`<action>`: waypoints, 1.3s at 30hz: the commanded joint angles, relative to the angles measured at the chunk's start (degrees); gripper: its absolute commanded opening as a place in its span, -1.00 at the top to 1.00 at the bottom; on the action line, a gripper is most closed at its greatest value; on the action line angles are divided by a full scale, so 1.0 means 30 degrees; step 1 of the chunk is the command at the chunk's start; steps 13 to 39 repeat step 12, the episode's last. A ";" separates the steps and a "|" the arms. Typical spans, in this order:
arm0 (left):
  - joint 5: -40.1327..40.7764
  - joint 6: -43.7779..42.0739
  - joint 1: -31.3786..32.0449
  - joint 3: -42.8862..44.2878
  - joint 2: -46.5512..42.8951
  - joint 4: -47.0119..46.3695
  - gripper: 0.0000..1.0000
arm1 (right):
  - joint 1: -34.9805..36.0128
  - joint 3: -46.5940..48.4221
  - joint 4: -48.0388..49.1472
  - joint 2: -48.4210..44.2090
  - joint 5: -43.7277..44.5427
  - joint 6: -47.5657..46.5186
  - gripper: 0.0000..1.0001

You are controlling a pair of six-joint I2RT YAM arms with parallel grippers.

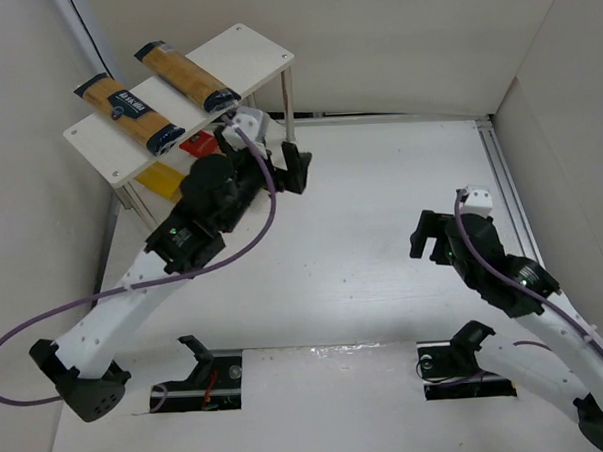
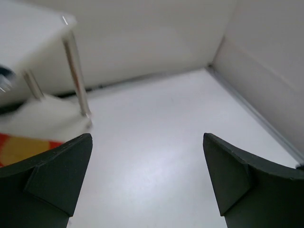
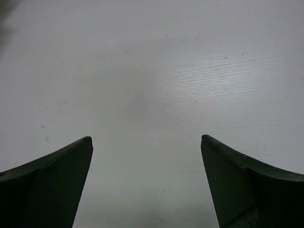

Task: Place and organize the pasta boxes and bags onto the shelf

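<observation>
White worktop (image 1: 354,284) boxed in by pale walls, with the shelf (image 1: 252,46) tucked into the far left corner. On its top board, the yellow pack with the dark blue label (image 1: 126,114) and the brownish-orange pack (image 1: 187,76) lie side by side, apart. Underneath, a red pack (image 1: 200,143) and a plain yellow pack (image 1: 162,179) peek out (mostly hidden by the top board and the arm, so I can't tell exactly how they sit). The left gripper (image 1: 284,159) is just beside the shelf's near right leg, jaws spread wide with nothing between them. The right gripper (image 1: 423,239) is over bare worktop toward the right edge, also wide apart and holding nothing.
</observation>
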State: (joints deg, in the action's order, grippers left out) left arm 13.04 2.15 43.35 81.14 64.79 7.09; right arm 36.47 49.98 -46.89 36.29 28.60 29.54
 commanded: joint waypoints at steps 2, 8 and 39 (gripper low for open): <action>-0.0715 0.4634 0.0490 -0.5594 0.0055 -0.2536 -1.00 | 0.0149 0.1037 0.1479 0.1115 0.1248 0.0029 -1.00; 0.0865 0.5757 0.0490 -0.8705 -0.1237 -0.2864 -1.00 | 0.0149 -0.0688 0.3468 0.0883 0.1248 -0.0618 -1.00; 0.1248 0.6136 0.0490 -0.8884 -0.1237 -0.2686 -1.00 | 0.0149 -0.1043 0.3708 0.0646 0.1072 -0.0940 -1.00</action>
